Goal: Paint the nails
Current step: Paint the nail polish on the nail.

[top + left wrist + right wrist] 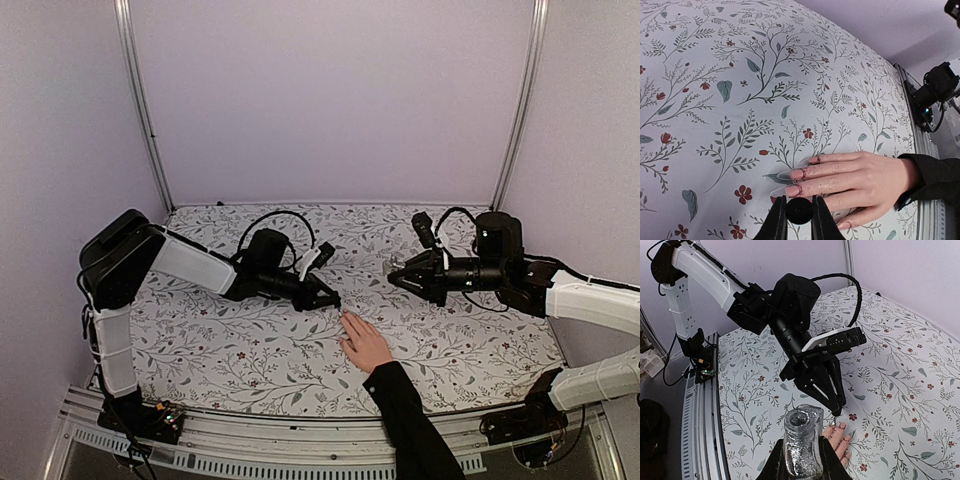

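Observation:
A light-skinned hand [365,345] with a black sleeve [410,425] lies palm down on the floral cloth at the near middle. Its nails [796,174] are pink with long clear tips. My left gripper [332,299] is just left of the fingertips. It is shut on a round black brush cap [800,211], right above the fingers. In the right wrist view the brush tip [834,413] hangs over the first finger's nail [833,424]. My right gripper [393,277] is up and right of the hand. It is shut on an open glittery bottle [802,440], held in the air.
The floral tablecloth [250,340] covers the table. Lilac walls with metal posts [145,110] close in the back and sides. A metal rail [250,440] with cables runs along the near edge. The left arm [790,305] reaches across from the left.

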Motion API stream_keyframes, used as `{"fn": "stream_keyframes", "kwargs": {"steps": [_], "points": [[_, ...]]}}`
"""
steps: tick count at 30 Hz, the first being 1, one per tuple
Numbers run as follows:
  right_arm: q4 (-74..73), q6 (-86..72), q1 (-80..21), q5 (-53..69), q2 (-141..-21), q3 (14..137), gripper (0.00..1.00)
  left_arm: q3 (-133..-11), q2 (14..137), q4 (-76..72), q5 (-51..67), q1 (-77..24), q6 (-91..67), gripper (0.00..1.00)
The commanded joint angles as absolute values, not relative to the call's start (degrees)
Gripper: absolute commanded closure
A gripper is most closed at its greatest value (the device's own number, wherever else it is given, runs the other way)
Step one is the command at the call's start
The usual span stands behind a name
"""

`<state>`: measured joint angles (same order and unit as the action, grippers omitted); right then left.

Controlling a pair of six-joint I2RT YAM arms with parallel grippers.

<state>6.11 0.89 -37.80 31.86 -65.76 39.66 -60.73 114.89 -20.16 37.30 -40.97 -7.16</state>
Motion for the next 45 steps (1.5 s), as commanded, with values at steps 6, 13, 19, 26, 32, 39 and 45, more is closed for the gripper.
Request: {"fn": "stream_keyframes", "kwargs": {"steps": [6,13,19,26,32,39,45], "points": [[8.08,0.70,-37.35,32.43,-66.05,38.76,1.00,-61.78,116.19,-19.25,37.44,-39.93,-7.27,1.00],[8.17,0.70,-37.28,32.49,-66.02,38.76,1.00,-61.78,116.19,-19.00,37.35,-39.76,-7.17,1.00],[8.17,0.70,-37.27,32.52,-66.15,38.76,1.00,-61.79,116.10,-18.60,37.11,-39.61,-6.86,1.00],[8.17,0.70,-37.27,32.52,-65.98,38.67,1.00,-61.96,116.19,-18.59,36.95,-39.46,-6.99,1.00],[8.17,0.66,-37.29,32.51,-65.87,38.67,1.00,-62.13,116.53,-18.72,36.82,-39.38,-7.33,1.00],[8.17,0.62,-37.27,32.43,-65.65,38.58,1.00,-62.58,116.98,-18.64,36.68,-39.04,-7.60,1.00],[8.18,0.70,-37.27,32.43,-65.69,38.58,1.00,-62.75,117.07,-18.55,36.36,-38.82,-7.79,1.00]]}}
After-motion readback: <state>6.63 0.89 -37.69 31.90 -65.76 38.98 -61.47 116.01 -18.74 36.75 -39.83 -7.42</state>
